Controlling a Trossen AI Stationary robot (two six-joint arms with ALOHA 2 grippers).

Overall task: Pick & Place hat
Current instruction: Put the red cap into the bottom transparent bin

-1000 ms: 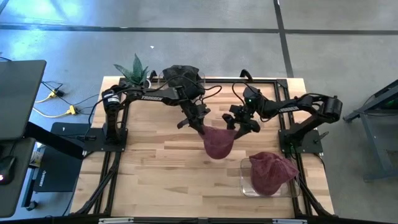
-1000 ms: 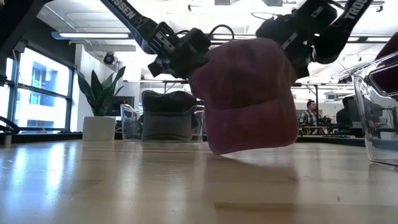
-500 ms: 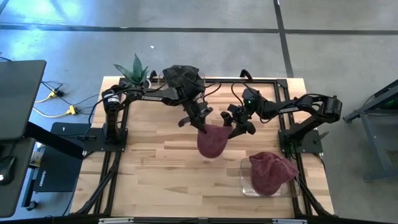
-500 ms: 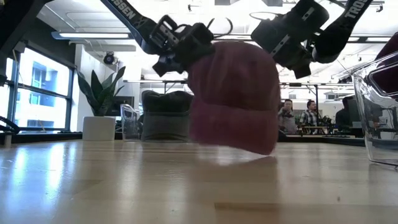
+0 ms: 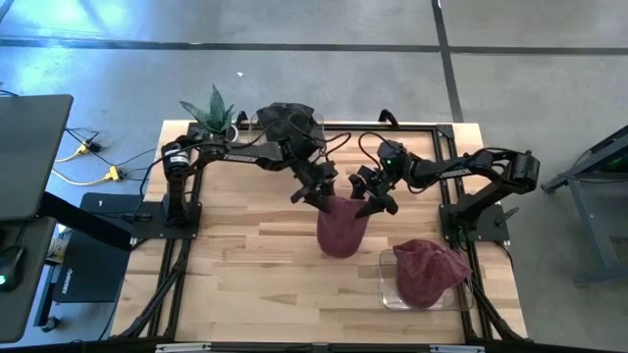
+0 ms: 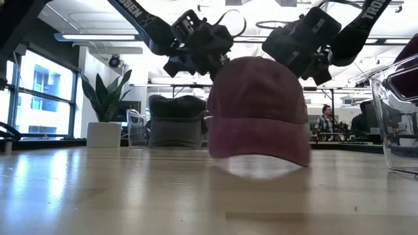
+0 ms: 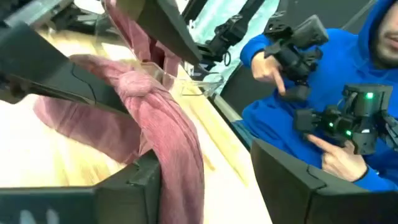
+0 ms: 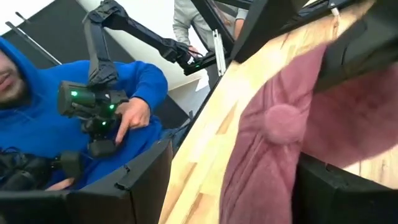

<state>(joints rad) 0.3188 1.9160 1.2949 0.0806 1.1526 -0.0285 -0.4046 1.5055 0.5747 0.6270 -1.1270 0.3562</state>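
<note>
hat (image 6: 258,108) mid-table, brim just at the wood | left gripper (image 5: 316,193) fingers parted around crown fabric, grip unclear | right gripper (image 5: 370,203) fingers wide apart at the crown | tip: let cloth fall free before lifting | clear bin (image 5: 388,291) with second hat (image 5: 424,272) near right | plant (image 5: 216,108), dark hat (image 5: 285,120) beyond

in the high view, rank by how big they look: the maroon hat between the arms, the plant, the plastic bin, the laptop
1. Laptop
2. Bin
3. Hat and plant look too alike to rank.
</note>
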